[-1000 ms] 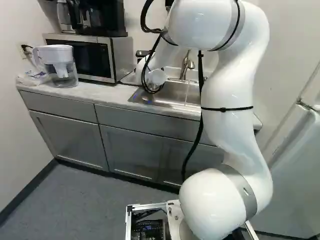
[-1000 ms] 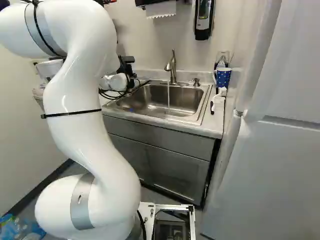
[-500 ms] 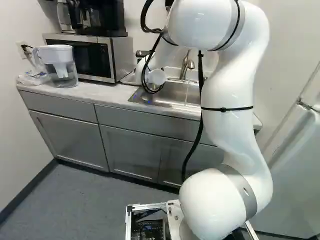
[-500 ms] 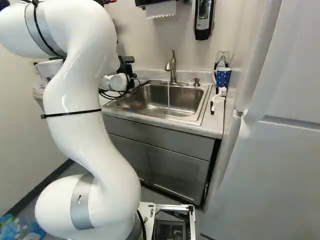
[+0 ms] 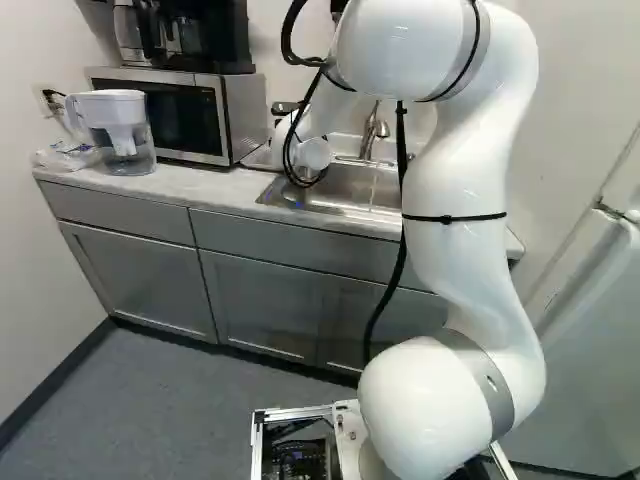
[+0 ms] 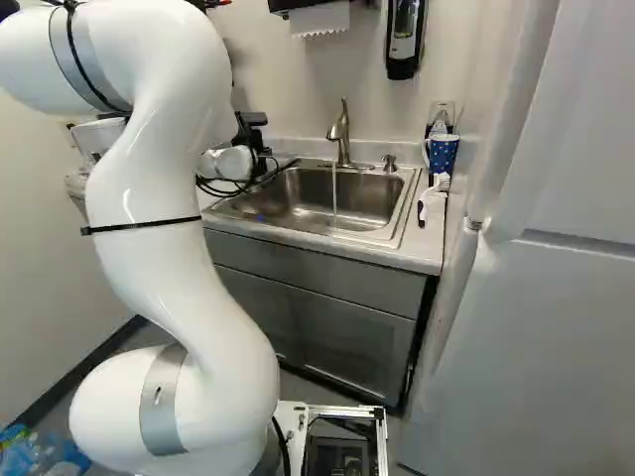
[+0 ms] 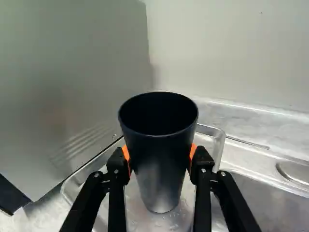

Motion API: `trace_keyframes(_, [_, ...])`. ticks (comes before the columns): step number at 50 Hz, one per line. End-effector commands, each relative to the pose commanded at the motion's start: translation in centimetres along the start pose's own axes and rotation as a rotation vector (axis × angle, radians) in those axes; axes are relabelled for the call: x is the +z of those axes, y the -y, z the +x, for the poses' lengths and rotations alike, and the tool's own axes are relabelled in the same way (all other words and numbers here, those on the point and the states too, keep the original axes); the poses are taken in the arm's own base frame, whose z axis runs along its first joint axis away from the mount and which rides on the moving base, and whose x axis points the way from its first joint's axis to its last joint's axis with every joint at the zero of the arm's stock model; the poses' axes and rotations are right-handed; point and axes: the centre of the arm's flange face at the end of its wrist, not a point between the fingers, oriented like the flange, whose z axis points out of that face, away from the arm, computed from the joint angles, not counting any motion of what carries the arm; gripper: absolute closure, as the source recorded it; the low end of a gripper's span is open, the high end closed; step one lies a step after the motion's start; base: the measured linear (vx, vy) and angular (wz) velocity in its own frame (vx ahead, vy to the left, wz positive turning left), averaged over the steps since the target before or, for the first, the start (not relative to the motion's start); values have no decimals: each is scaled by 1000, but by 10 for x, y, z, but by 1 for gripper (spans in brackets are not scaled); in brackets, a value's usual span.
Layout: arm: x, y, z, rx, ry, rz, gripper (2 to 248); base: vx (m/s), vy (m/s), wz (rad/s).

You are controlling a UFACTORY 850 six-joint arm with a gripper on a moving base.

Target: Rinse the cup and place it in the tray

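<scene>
Your arm (image 5: 455, 270) stayed right there, your pincer (image 7: 160, 157) had the black tumbler (image 7: 161, 169) pinched upright over the metal tray (image 7: 218, 134), and water (image 6: 334, 193) streamed from the faucet (image 6: 342, 139)!

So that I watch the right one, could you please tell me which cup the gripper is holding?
The plain dark cup, held mouth up in the gripper; the blue cup with white dots stands on the counter beside the sink.
</scene>
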Motion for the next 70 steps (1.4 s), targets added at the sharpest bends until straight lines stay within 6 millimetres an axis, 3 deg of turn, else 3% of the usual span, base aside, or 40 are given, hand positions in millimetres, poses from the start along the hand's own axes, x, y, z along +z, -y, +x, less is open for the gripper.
trace_keyframes(18, [0, 0, 0, 0, 0, 0, 118, 0, 0, 0])
trace_keyframes(19, [0, 0, 0, 0, 0, 0, 87, 0, 0, 0])
trace_keyframes(23, [0, 0, 0, 0, 0, 0, 87, 0, 0, 0])
trace_keyframes(24, [0, 0, 0, 0, 0, 0, 53, 0, 0, 0])
trace_keyframes(28, [0, 0, 0, 0, 0, 0, 53, 0, 0, 0])
trace_keyframes(29, [0, 0, 0, 0, 0, 0, 17, 0, 0, 0])
trace_keyframes(34, [0, 0, 0, 0, 0, 0, 17, 0, 0, 0])
trace_keyframes(35, [0, 0, 0, 0, 0, 0, 3, 0, 0, 0])
trace_keyframes(47, [0, 0, 2, 0, -3, 0, 3, 0, 0, 0])
trace_keyframes(70, [-6, 1, 26, 0, -44, 1, 3, 0, 0, 0])
